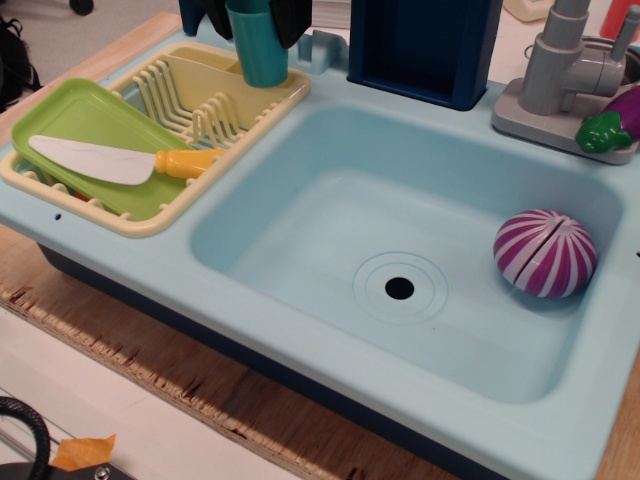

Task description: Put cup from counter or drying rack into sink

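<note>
**Ana:** Gripper [258, 12] first: where is it, and what is it doing?

**Ben:** At twelve o'clock, cut off by the top edge. Two dark fingers [291, 18] flank the cup [260, 52] on either side. They look pressed against its walls, so I judge it clamped on the cup, though the contact itself is partly out of frame.

**Ana:** And the cup?

**Ben:** Upright, at the far corner of the drying rack [215, 100], roughly eleven o'clock from the sink [330, 190]. Whether its base touches the rack or hangs just above, I cannot tell.

**Ana:** Why grab it near the rim?

**Ben:** Probably because it is smooth and tapered, with no handle; squeezing from two sides up high keeps it vertical and clears the rack's ribs.

**Ana:** What else is about?

**Ben:** A green plate [85, 130] leans in the rack at nine o'clock with a toy knife [120, 160] across it. A striped purple ball [545, 253] sits in the sink at three o'clock, well apart from the drain [399, 288]. The tap [565, 60] stands on the counter [250, 320] at two o'clock.

**Ana:** Progress?

**Ben:** Early. The cup is not yet in the sink; the bare floor around the drain seems the obvious landing spot.
</note>
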`<state>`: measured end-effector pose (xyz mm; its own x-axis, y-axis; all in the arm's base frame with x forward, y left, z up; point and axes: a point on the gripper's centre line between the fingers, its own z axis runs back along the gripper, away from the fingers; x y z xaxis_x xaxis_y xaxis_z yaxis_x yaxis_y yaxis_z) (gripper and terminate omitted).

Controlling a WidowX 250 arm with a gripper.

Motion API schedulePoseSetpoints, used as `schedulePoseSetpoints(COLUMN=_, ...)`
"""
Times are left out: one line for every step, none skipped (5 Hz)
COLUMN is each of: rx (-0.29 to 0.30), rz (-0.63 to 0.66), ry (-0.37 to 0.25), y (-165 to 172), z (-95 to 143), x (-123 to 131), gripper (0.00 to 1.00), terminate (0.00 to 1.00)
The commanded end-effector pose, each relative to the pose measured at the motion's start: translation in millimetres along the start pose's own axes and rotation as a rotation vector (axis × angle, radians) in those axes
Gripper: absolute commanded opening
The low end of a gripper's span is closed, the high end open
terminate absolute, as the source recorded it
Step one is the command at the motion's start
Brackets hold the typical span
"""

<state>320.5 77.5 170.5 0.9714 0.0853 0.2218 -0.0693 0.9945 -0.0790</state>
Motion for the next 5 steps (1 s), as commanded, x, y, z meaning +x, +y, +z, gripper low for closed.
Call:
schedulePoseSetpoints(rx=-0.070, rz=-0.038, ry=-0.153, y=-40.2, z=37.9, x=-15.9, gripper=0.00, terminate=0.00)
schedulePoseSetpoints(rx=-0.160, rz=-0.063, ry=-0.191, y=-63.9, z=29.3, x=-34.5, gripper=0.00, terminate=0.00)
schedulePoseSetpoints(rx=-0.259, rz=-0.047, ry=-0.176, y=-81.9, z=12.7, x=-49.5, gripper=1.00, terminate=0.00)
schedulePoseSetpoints(rx=-0.354, rz=-0.044, ry=-0.134, y=-87.4, z=8.2, x=-55.1, gripper=1.00, terminate=0.00)
schedulePoseSetpoints(rx=-0.354, rz=-0.044, ry=-0.134, y=-87.4, z=8.2, x=-55.1, gripper=1.00, terminate=1.00)
